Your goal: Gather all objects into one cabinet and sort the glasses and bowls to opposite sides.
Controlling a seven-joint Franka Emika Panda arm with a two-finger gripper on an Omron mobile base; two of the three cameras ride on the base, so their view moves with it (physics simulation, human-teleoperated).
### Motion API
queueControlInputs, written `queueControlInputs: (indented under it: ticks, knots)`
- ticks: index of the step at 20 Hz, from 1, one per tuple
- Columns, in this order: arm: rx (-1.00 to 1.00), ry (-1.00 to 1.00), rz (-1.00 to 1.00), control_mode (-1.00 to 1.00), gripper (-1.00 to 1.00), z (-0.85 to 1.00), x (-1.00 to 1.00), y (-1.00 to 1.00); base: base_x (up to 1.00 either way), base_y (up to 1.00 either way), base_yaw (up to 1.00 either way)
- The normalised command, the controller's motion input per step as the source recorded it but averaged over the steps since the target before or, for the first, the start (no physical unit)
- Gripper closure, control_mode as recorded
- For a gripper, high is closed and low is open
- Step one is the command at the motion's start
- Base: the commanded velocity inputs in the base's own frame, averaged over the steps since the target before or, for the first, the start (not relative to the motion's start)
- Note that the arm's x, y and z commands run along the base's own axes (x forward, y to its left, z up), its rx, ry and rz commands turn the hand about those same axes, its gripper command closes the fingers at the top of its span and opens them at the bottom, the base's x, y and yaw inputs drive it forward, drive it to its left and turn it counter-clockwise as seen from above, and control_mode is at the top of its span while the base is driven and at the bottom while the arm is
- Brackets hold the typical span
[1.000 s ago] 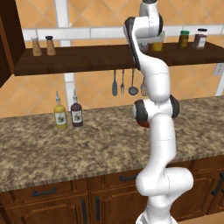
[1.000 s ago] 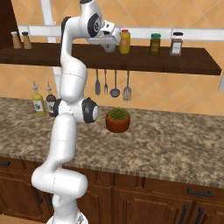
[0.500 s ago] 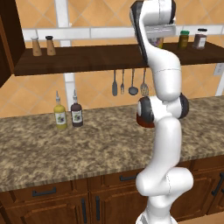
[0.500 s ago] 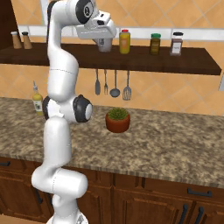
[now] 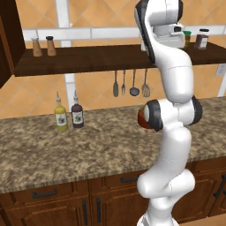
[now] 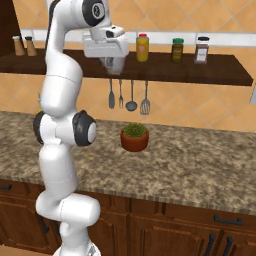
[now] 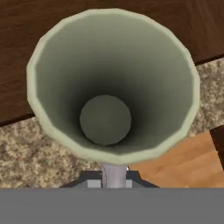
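Above the shelf (image 6: 210,70) we carry a grey tumbler (image 7: 109,83), the tool (image 6: 114,64) clamped on its handle; next, probably, a swing toward the cabinet.

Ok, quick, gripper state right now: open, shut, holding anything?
Gripper: shut on a tumbler, carried up high by the wall shelf.

I count one tumbler (image 7: 109,87) in front of my hand. On the counter (image 5: 88,145) stand two sauce bottles (image 5: 61,115) and one plant pot (image 6: 134,138). Four utensils (image 6: 131,95) hang under the shelf (image 6: 200,70). On the shelf I count five jars (image 6: 143,47).
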Motion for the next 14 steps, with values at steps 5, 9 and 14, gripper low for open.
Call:
queueControlInputs:
  ticks: [5, 9, 14]
  knots:
    - [0.01, -0.26, 0.00, -1.00, 1.00, -0.13, -0.88, 0.34, 0.00, 0.00, 0.00]
    - [0.00, -0.48, 0.00, -1.00, 1.00, -0.58, -1.00, 0.58, 0.00, 0.00, 0.00]
    - [-0.02, -0.41, 0.00, -1.00, 1.00, -0.97, -1.00, 0.42, 0.00, 0.00, 0.00]
